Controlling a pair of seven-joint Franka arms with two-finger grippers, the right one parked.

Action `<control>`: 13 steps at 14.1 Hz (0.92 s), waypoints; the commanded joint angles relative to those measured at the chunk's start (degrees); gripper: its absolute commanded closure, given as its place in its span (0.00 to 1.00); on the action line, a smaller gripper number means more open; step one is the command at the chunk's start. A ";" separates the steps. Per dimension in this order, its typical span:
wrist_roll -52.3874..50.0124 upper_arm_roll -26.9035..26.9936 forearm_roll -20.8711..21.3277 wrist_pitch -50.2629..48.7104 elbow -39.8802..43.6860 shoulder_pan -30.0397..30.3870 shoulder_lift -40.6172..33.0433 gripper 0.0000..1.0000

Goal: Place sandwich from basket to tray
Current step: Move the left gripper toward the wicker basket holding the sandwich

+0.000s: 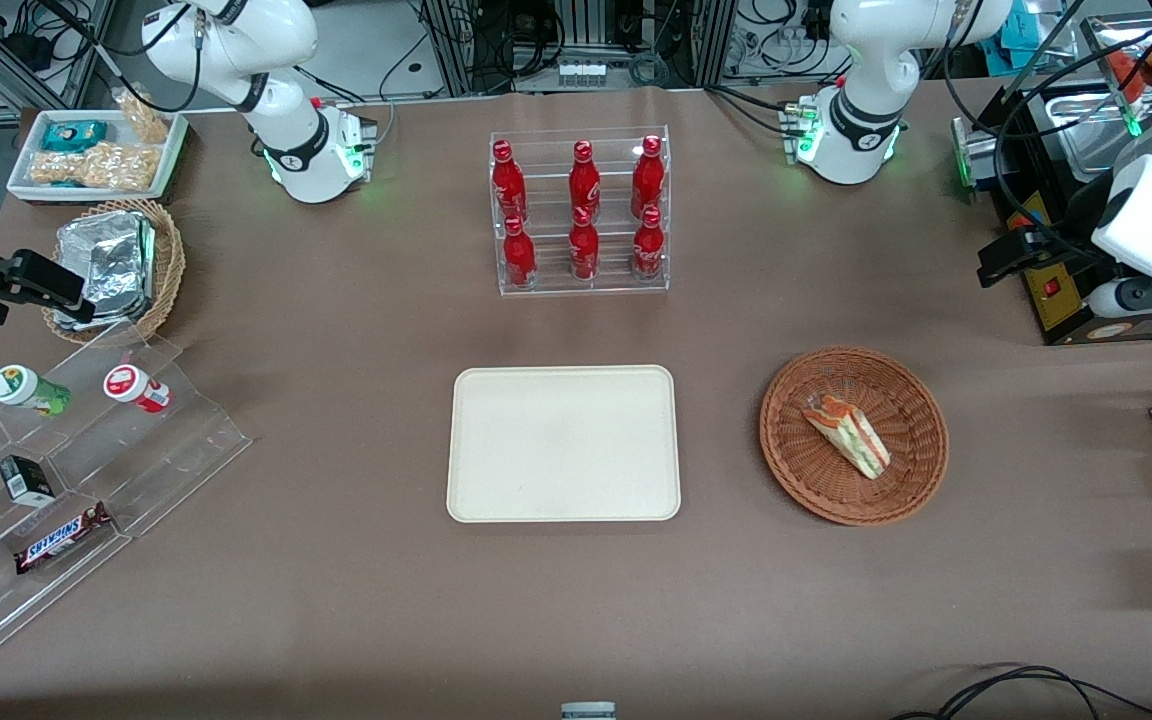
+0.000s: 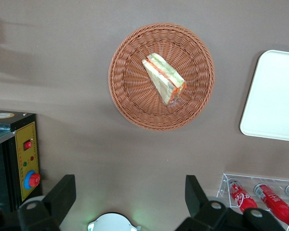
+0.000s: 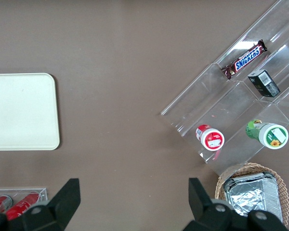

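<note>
Right of centre in your front frame, the basket [image 1: 854, 436] sits on the brown desk [image 1: 336, 600] with the sandwich [image 1: 847, 434] lying inside it, a wrapped wedge slightly off the basket's middle, its layered edge showing red and green. Your tray [image 1: 564, 443] is at centre frame, bare, beside the basket and well apart from it, toward the parked arm's end. Up at the right edge of the front frame, your gripper [image 1: 1011, 255] hangs high above the desk, farther from the camera than the basket. From the wrist camera, you've got the fingers [image 2: 61, 195] spread wide apart, nothing between them, with the basket [image 2: 130, 103] and sandwich [image 2: 163, 79] well clear of them. At upper centre of the front frame, a clear rack of red bottles [image 1: 581, 212] stands farther back than the tray.
</note>
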 commanded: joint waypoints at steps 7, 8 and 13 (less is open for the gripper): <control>0.45 0.20 0.69 -0.29 -0.26 -0.26 -0.05 0.00; 0.45 0.20 1.13 -0.29 -0.78 -0.34 -0.22 0.00; 0.02 0.12 1.57 0.85 -3.59 -0.34 0.56 0.00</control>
